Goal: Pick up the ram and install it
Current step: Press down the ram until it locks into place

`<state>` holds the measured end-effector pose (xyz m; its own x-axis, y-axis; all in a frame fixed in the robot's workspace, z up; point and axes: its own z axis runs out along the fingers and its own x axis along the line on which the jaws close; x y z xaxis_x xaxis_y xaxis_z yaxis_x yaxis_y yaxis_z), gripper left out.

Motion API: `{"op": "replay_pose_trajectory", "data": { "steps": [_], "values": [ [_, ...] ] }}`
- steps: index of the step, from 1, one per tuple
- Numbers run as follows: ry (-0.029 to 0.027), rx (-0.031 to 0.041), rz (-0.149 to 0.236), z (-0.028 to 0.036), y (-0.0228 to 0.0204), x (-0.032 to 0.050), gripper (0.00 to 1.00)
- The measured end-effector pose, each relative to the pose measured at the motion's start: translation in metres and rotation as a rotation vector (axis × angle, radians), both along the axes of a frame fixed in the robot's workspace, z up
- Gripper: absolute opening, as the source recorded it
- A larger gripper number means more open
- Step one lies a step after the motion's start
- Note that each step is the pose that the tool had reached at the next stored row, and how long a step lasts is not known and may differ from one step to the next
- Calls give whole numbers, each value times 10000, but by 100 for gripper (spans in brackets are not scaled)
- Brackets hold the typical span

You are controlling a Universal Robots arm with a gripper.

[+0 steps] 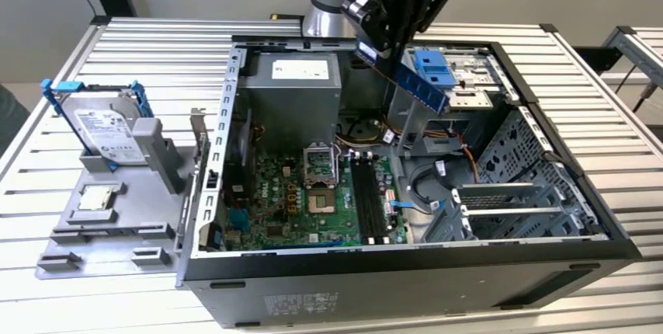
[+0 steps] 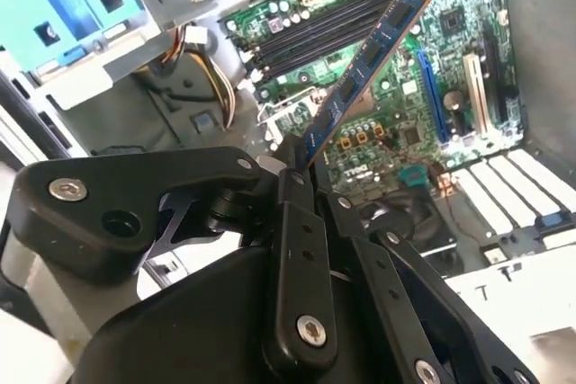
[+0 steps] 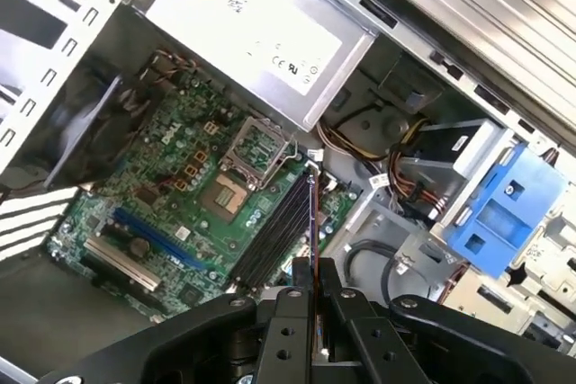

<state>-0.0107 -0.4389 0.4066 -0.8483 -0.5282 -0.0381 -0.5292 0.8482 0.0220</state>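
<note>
Lying open on the ribbed metal surface (image 1: 124, 39), the black steel computer case (image 1: 414, 280) holds a green motherboard (image 1: 310, 202) with black memory slots (image 1: 365, 194). Above it, the fingers (image 2: 301, 191) pinch a thin blue ram stick (image 2: 369, 65), tilted toward 1 o'clock in the second wrist view.

Robotics lab, slatted aluminium bench (image 1: 155, 39), opened computer case (image 1: 414, 272), parts fixture (image 1: 114, 217)

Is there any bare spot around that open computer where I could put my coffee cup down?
The ribbed table is bare behind the hard drive, and along the exterior view's right of the computer case. Inside the case it is crowded: motherboard and cables, with the tool holding the ram above.
</note>
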Motion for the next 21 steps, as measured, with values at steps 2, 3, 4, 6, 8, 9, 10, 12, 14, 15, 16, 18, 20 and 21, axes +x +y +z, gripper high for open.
{"op": "replay_pose_trajectory", "data": {
  "steps": [2,3,4,6,8,9,10,12,14,15,16,18,20,21],
  "values": [
    [0,0,-361,0,0,0,0],
    [0,0,-532,0,0,0,0],
    [0,0,-708,0,0,0,0],
    [0,0,-1064,0,0,0,0],
    [0,0,-1430,-1,0,0,0],
    [0,0,-1616,-2,0,0,0],
    [0,1,-1801,-2,0,0,0],
    [0,0,-2166,-3,0,0,0],
    [0,0,-2521,-4,0,0,0],
    [0,0,-2700,-4,0,0,0],
    [0,0,-2896,-5,0,0,0],
    [0,1,-3245,-6,0,0,0],
    [0,0,-3615,-8,0,0,0],
    [0,0,-3807,-9,0,0,0]
  ]
}}
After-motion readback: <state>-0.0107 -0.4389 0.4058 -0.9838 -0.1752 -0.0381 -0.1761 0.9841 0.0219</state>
